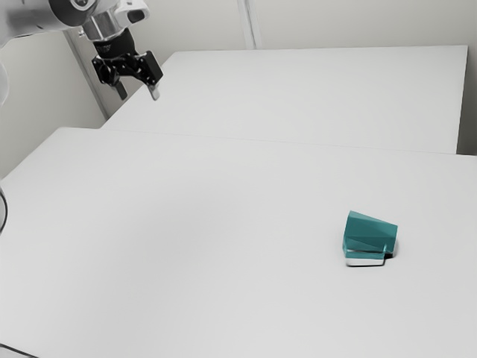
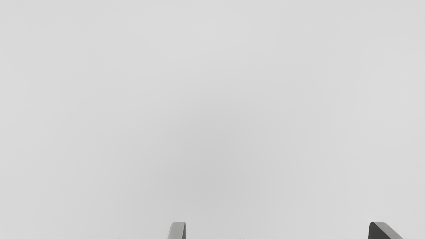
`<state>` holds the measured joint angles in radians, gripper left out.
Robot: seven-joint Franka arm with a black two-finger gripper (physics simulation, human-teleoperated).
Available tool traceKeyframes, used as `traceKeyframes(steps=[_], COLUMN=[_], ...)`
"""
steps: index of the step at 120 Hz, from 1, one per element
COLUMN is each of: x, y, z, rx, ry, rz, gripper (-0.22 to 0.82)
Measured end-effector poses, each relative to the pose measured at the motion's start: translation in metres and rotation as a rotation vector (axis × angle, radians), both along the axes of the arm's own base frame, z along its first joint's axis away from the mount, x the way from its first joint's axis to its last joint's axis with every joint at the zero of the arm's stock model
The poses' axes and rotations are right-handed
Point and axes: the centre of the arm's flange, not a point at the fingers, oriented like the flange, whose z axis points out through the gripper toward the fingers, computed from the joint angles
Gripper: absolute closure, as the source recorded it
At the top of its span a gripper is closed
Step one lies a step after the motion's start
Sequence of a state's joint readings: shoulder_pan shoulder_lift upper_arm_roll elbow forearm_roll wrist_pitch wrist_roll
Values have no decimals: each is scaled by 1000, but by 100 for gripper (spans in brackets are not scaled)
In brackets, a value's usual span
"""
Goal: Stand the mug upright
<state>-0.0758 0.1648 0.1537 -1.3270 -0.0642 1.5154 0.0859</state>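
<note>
Tabletop: a broad, plain white tabletop (image 1: 186, 261) filled most of the exterior frame, its far edge running from the upper left across to the right side.
Second surface: another flat white surface (image 1: 313, 97) lay beyond that edge, in the upper middle and upper right of the frame.
Room: pale grey walls (image 1: 201, 22) stood behind, with a narrow upright strip (image 1: 250, 22) at the top centre and a slanting dark line at the upper left.
Lower left corner: a thin dark line (image 1: 19, 350) crossed the corner of the frame.
Mug: the teal, flat-sided mug (image 1: 370, 233) lay on its side on the tabletop, right of centre and below mid-height in the exterior frame; a pale, dark-edged strip showed along its lower side.
Arm: the white arm (image 1: 33, 19) came in at the upper left, the jaws at its end pointing down.
Jaws: released, spread wide with nothing between them; the wrist view had plain pale surface beyond them, softly shaded.
Mug and jaws: well apart, the jaws at the upper left and the mug far toward the lower right of the exterior frame.
</note>
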Motion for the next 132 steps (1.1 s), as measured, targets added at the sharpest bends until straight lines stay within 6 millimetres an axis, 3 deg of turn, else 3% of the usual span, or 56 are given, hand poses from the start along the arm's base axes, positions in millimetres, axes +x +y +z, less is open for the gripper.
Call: traceKeyframes(steps=[36,51,60,85,99,120,132], x=[-2,2,4,5,8,10,15], y=[-21,-49,-82,-166,-185,-238,-262], z=[-8,-51,-60,-128,-175,-203,-236], rx=[-42,-211,-299,-508,-618,-682,-702], ry=[32,99,94,133,179,146,156], rz=[-36,-54,-92,-122,-60,-84,-89], gripper=[0,0,0,0,0,0,0])
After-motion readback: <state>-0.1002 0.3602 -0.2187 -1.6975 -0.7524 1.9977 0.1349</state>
